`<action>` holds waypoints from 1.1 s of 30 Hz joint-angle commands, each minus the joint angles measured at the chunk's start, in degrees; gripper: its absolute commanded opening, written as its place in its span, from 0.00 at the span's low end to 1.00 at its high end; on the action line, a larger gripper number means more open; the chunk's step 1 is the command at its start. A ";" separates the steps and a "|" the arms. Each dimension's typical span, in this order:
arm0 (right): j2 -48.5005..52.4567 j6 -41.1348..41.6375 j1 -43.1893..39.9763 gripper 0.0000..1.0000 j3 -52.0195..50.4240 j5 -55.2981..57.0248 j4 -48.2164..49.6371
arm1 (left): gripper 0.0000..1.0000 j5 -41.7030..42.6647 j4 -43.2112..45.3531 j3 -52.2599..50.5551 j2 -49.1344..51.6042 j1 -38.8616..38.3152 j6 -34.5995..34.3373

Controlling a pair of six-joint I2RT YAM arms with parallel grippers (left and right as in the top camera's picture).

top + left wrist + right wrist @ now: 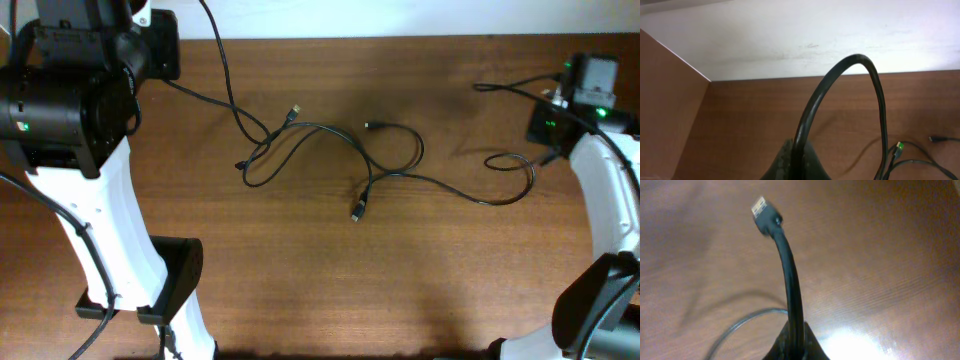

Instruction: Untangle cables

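Observation:
The cables (330, 150) are thin black cords lying in loose crossing curls on the middle of the brown table, with small plug ends (356, 212) showing. My left gripper (160, 70) is at the far left and is shut on one cable (840, 75). That cable arches up from the jaws (799, 150) and drops to the right beside a green-tipped plug (899, 146). My right gripper (552, 100) is at the far right and is shut on a cable end (790, 275). Its plug (762, 210) sticks out past the jaws (795, 330).
The table (300, 270) meets a white wall (790, 35) along its far edge. A brown side panel (665, 110) stands at the left in the left wrist view. The white arm bases stand at the front left (110, 240) and front right (610, 220).

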 commanded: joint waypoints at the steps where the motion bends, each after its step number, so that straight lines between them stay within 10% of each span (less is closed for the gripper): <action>1: -0.13 5.31 -8.07 0.04 -2.75 -0.26 1.18 | 0.00 0.66 0.26 -0.07 -0.94 0.39 -0.33; 7: -0.15 5.31 -13.81 0.04 -2.75 -6.40 1.51 | 0.00 1.73 0.26 -0.07 -0.94 0.35 -0.33; 9: -0.15 5.29 -13.81 0.99 -2.75 -9.07 1.09 | 0.00 2.12 0.26 -0.07 -0.94 0.35 -0.31; 21: -10.86 -2.10 1.33 0.99 3.37 -15.43 -6.73 | 0.00 3.41 0.26 -0.07 -0.87 0.35 -0.28; 33: -2.89 -47.98 13.97 0.99 3.17 -45.07 -29.31 | 0.00 3.65 0.26 -0.07 -0.87 0.35 -0.28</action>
